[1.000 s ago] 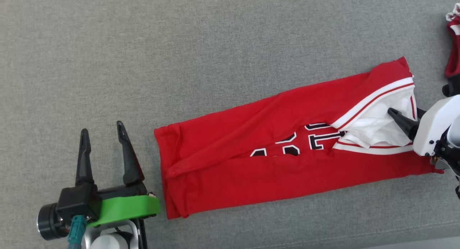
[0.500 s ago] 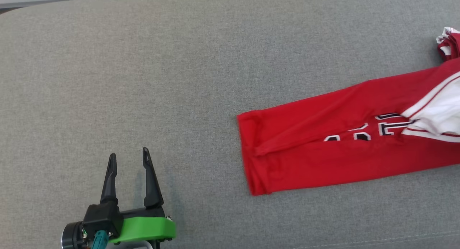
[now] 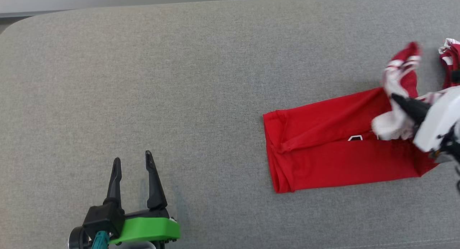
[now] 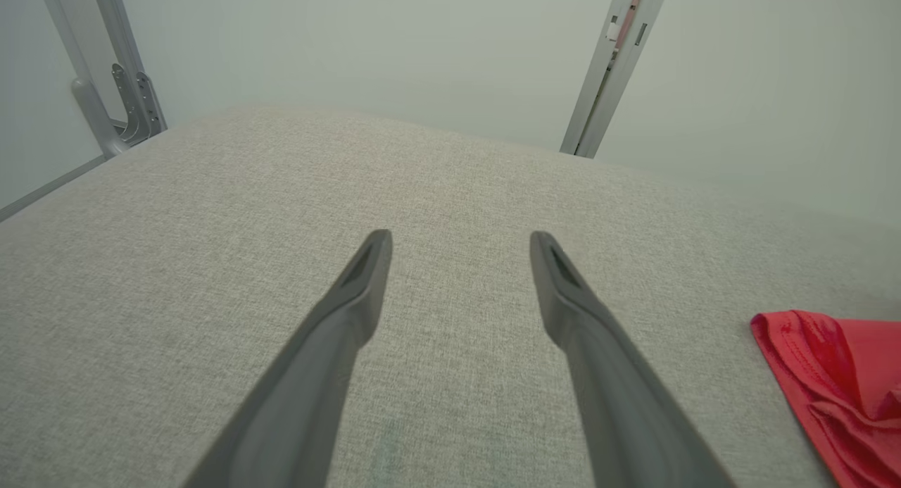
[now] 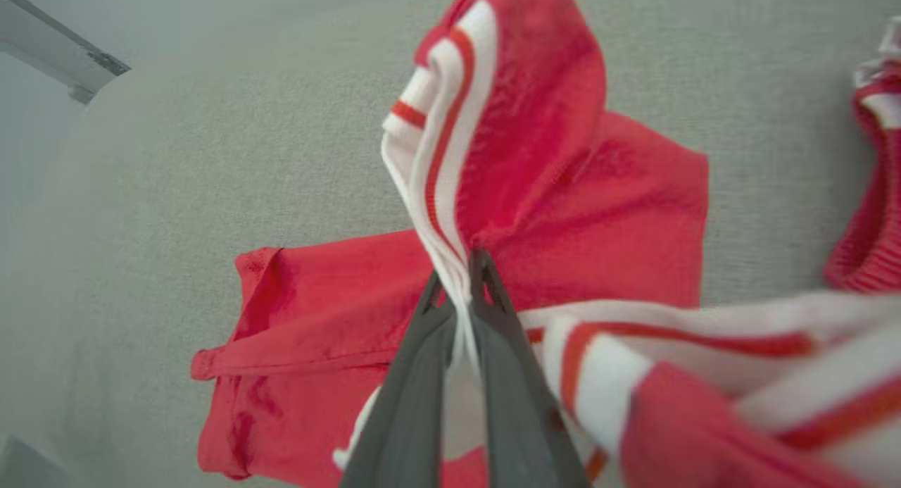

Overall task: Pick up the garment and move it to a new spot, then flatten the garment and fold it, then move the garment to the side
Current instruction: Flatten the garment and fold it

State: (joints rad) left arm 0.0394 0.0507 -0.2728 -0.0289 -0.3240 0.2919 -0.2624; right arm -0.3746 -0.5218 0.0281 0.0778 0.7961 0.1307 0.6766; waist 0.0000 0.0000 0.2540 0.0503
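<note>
The garment [image 3: 323, 148] is a red jersey with white and red striped trim, folded into a long strip on the grey surface at the right of the head view. My right gripper [image 3: 395, 98] is shut on its striped end and holds that end lifted above the strip; in the right wrist view the trim [image 5: 436, 143] rises from between the closed fingers [image 5: 415, 375], and my right gripper [image 5: 456, 280] pinches it there. My left gripper [image 3: 132, 159] stands open at the lower left, well clear of the cloth. In the left wrist view my left gripper [image 4: 457, 241] frames bare fabric, with the garment's hem [image 4: 830, 375] at the right.
A second red and white cloth [image 3: 451, 58] lies at the far right edge. The grey padded surface [image 3: 179, 80] has its far edge near the top of the head view, with a rounded corner at the upper left. Metal frame posts [image 4: 612, 65] stand beyond it.
The head camera has shifted, so the whole scene sits differently. My right gripper has shut on the garment's striped end and lifted it, shortening the strip. The left gripper has stayed open.
</note>
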